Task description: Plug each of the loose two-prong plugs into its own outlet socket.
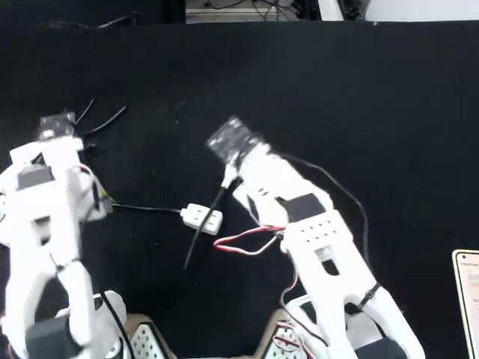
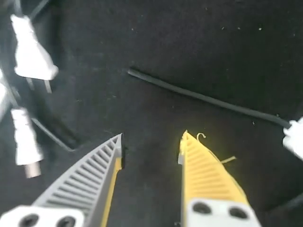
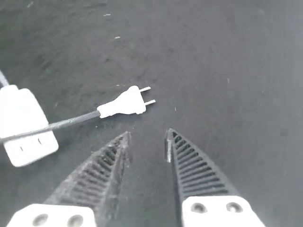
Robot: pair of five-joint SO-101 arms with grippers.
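I count three white two-prong plugs: a first plug (image 2: pixel 31 54) and second plug (image 2: pixel 23 142) beside my left tool (image 2: pixel 151 137), a third plug (image 3: pixel 124 103) ahead of my right tool (image 3: pixel 147 133). One outlet block (image 1: pixel 202 217). Two tools.

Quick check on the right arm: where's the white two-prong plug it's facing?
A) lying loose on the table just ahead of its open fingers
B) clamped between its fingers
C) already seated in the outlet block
A: the white two-prong plug lies on the black table beyond the right gripper, whose fingers stand apart and empty; its prongs are bare, clear of the outlet block.
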